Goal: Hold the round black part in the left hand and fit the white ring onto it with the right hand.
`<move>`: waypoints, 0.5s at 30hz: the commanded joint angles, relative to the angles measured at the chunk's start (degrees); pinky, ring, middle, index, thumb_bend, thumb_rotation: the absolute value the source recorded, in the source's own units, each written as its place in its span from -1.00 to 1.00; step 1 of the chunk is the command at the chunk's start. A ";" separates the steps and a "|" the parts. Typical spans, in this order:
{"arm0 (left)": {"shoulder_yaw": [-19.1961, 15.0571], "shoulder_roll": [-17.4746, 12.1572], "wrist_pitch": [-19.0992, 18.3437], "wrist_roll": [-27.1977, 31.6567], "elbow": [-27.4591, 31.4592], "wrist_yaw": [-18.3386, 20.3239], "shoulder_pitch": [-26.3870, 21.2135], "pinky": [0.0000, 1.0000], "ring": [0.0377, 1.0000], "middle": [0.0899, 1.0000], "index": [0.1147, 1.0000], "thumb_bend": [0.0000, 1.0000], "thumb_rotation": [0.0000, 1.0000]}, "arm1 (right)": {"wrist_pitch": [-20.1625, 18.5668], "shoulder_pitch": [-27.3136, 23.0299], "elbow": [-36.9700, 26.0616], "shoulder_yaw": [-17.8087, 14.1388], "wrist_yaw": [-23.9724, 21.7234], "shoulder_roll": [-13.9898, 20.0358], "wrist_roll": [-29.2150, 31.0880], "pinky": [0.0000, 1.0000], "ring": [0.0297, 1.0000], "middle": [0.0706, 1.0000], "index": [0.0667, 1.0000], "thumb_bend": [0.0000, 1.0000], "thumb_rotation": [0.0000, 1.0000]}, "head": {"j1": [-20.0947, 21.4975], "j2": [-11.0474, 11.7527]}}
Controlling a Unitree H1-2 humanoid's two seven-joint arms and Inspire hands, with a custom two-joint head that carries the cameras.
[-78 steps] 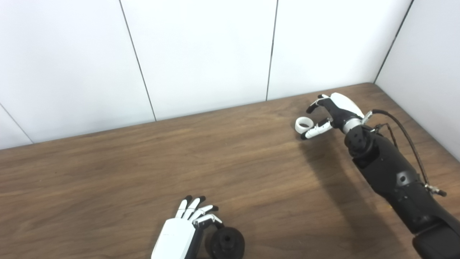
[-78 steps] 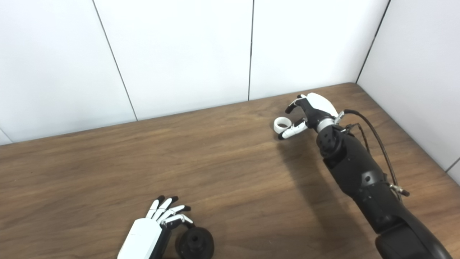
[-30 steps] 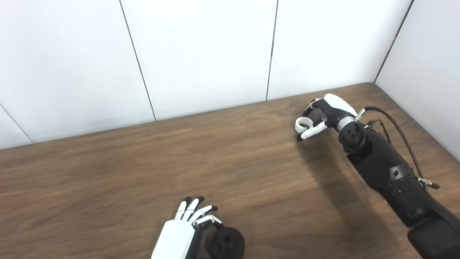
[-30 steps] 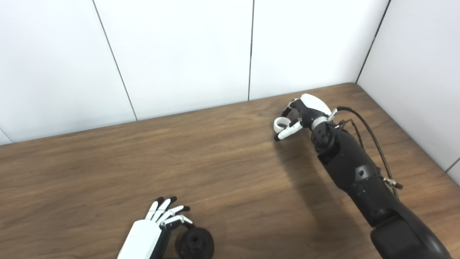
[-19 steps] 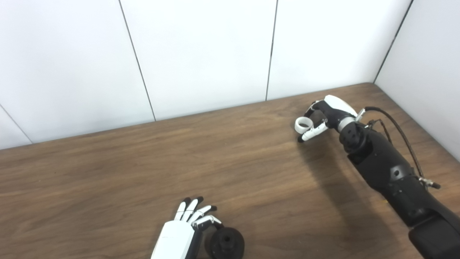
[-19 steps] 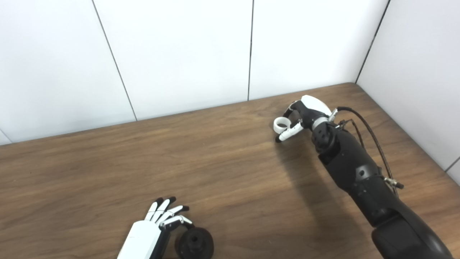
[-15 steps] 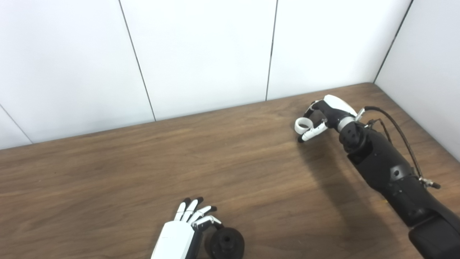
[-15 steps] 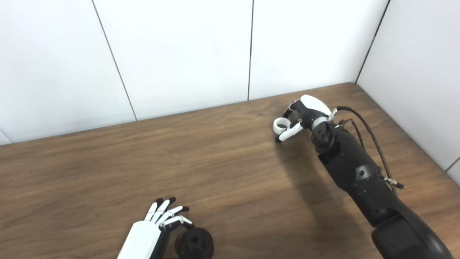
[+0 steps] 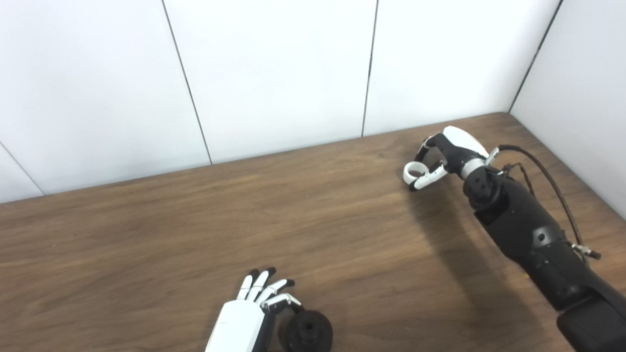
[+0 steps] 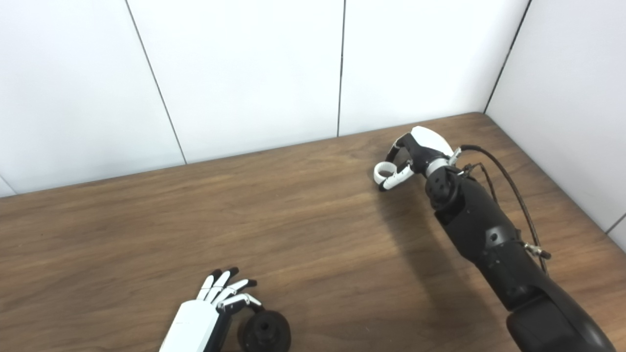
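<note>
My left hand point(image 9: 247, 315) is white-backed with black-tipped white fingers; the round part point(image 9: 306, 332) beside it is matte black. My right hand point(image 9: 442, 156) is white over black, the ring point(image 9: 413, 171) plain white. The table point(image 9: 146, 234) is dark brown woodgrain, the wall panels point(image 9: 274, 68) white with dark seams.

A worktop point(image 9: 146, 234) runs back to a panelled wall point(image 9: 274, 73), with a side wall point(image 9: 587, 88) on the right. At the near edge, left of centre, the left hand point(image 9: 247, 318) lies just left of a round part point(image 9: 308, 333). Far right, near the back corner, the right hand point(image 9: 442, 159) has its fingers point(image 9: 426, 178) around a ring point(image 9: 412, 172).
</note>
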State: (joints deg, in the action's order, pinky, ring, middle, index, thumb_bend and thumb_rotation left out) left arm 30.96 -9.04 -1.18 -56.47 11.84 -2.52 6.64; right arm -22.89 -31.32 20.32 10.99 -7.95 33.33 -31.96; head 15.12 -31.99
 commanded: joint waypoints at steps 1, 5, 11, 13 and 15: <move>0.71 -1.82 -1.49 -2.14 -1.79 3.48 2.57 1.00 0.91 0.63 -0.17 0.05 -0.88 | 1.76 -2.18 -1.34 -0.65 1.70 1.33 -0.80 0.97 0.98 0.73 -0.10 0.04 -0.73 | -0.01 -0.02; 0.72 -1.77 -1.48 -2.28 -1.73 3.51 2.58 1.00 0.90 0.62 -0.17 0.05 -0.88 | 1.93 -2.06 -1.39 -0.64 1.62 1.41 -0.89 0.97 0.98 0.73 -0.10 0.04 -0.74 | -0.14 -0.26; 0.89 -1.64 -1.43 -2.49 -1.60 3.56 2.57 1.00 0.90 0.63 -0.17 0.05 -0.88 | 1.06 -1.40 -7.12 0.61 -2.73 2.72 -1.11 0.99 0.98 0.73 -0.10 0.04 -0.72 | -0.89 -1.24; 0.98 -1.50 -1.66 -2.63 -1.37 3.92 2.61 1.00 0.89 0.62 -0.17 0.05 -0.88 | 0.65 -0.88 -10.73 1.38 -5.20 3.29 -1.45 0.98 0.97 0.72 -0.10 0.04 -0.72 | -1.23 -1.71; 1.05 -1.31 -1.98 -2.79 -1.01 4.36 2.69 1.00 0.89 0.62 -0.17 0.05 -0.88 | -0.47 -0.27 -14.68 2.13 -7.62 3.57 -1.90 0.98 0.97 0.72 -0.10 0.04 -0.72 | -1.72 -2.21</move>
State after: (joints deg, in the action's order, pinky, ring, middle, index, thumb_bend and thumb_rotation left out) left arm 31.05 -8.96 -1.39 -57.23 12.20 -2.34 6.83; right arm -23.20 -29.54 8.47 13.34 -14.79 35.22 -32.96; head 13.45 -34.19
